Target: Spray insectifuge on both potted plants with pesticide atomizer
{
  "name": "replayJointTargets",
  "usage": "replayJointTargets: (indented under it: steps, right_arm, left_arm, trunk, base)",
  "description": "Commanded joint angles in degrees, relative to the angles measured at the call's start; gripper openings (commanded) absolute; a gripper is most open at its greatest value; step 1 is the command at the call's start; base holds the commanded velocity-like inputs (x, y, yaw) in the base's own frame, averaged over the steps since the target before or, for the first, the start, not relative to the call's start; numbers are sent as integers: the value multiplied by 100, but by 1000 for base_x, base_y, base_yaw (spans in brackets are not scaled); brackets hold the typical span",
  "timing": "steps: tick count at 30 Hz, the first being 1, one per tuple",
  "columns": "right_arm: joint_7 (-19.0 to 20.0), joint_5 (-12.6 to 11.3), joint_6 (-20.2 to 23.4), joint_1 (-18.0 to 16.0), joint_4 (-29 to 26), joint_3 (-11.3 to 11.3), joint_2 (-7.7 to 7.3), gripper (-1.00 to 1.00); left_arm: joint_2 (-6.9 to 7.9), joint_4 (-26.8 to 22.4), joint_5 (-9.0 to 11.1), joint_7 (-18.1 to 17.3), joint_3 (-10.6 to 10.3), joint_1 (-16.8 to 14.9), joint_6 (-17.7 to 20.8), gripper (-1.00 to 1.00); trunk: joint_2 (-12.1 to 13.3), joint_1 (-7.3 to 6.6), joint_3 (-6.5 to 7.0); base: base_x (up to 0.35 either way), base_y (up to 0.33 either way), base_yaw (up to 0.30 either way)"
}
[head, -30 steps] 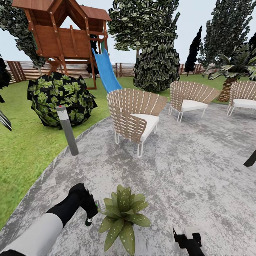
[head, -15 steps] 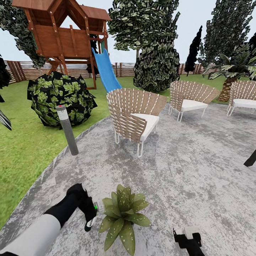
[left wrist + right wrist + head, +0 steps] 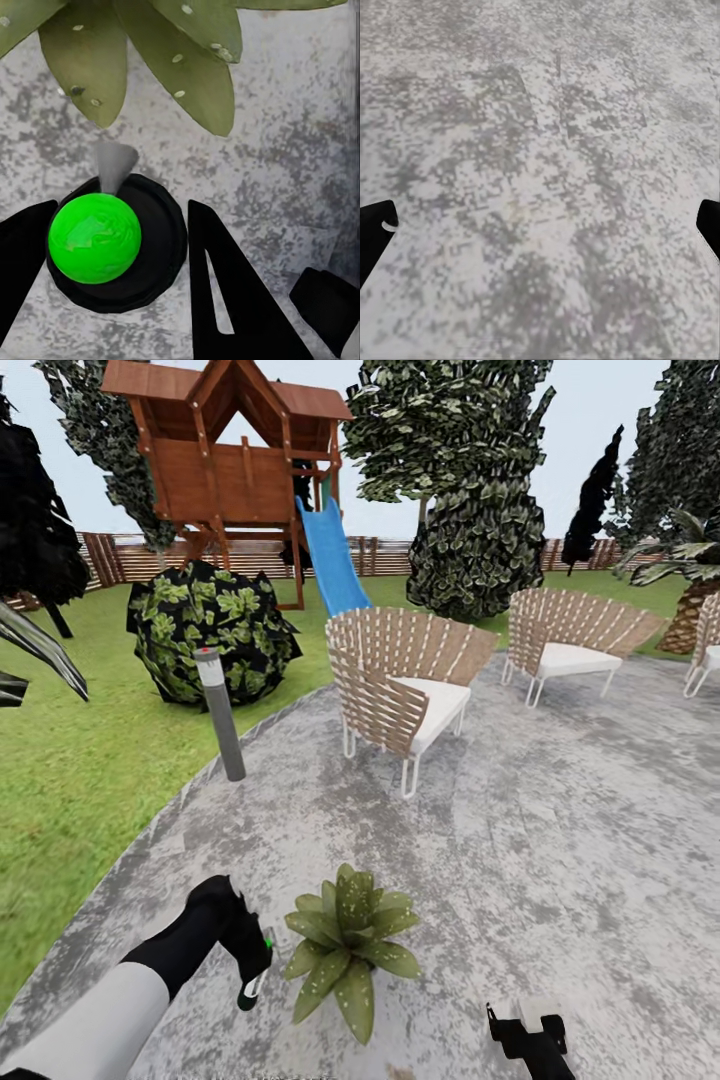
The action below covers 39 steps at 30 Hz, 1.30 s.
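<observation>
We are holding the pesticide atomizer (image 3: 95, 238) clamped in the left gripper (image 3: 252, 972), just left of a potted plant (image 3: 346, 941) on the near patio (image 3: 520, 840). The right gripper (image 3: 540, 225) is hanging spread wide over bare paving.

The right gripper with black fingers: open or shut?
Open. In the right wrist view its black fingertips sit at opposite edges, with bare mottled grey paving between them and nothing held.
</observation>
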Motion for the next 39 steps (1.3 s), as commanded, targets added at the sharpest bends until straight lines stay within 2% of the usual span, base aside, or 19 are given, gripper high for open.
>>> replayJointTargets:
  steps: [1,10,12,13,15,18,23,26,29,39]
  right_arm:
    - [-17,-40,-12,-1,-3,50,-1,100]
    - [-14,-40,-12,0,-2,50,-1,100]
    - [-13,-40,-12,-2,-3,50,-1,100]
    - [-16,-40,-12,-2,-2,50,-1,100]
    - [-19,-40,-10,0,-4,50,-1,100]
    - [-20,-40,-11,0,-4,50,-1,100]
    - [-21,-40,-12,2,-5,50,-1,100]
    - [-21,-40,-11,1,-3,50,-1,100]
    - [-21,-40,-11,0,-3,50,-1,100]
    - [-21,-40,-12,2,-2,50,-1,100]
  left_arm:
    - [-1,-9,-13,-27,-19,-14,51,-100]
    - [39,-9,-30,-56,-14,-96,172,-100]
    - [11,-4,-26,-80,-18,-283,231,-100]
    - [3,-2,-23,-123,-18,-363,258,-100]
    - [-25,0,-61,-515,-42,-627,411,-100]
    - [-46,0,-81,-701,-80,-761,481,-100]
    - [-49,0,-94,-724,-97,-767,479,-100]
    - [-49,0,-98,-731,-370,-769,481,-100]
    - [-56,0,-101,-846,-461,-772,482,-100]
    - [-57,0,-101,-915,-476,-776,482,-100]
  trunk:
    - [-2,-1,-5]
    - [-2,-1,-5]
    - [-2,-1,-5]
    - [-2,-1,-5]
    - [-2,-1,-5]
    - [-2,-1,-5]
    - [-2,-1,-5]
    - [-2,-1,-5]
    - [-2,-1,-5]
    - [-2,-1,-5]
  base:
    - [-4,-264,234]
    - [-1,-43,34]
    - [0,0,0]
    - [0,0,0]
    - [0,0,0]
    - [45,0,69]
    - [242,0,157]
    - [33,0,12]
    - [55,-3,2]
    - [199,-171,215]
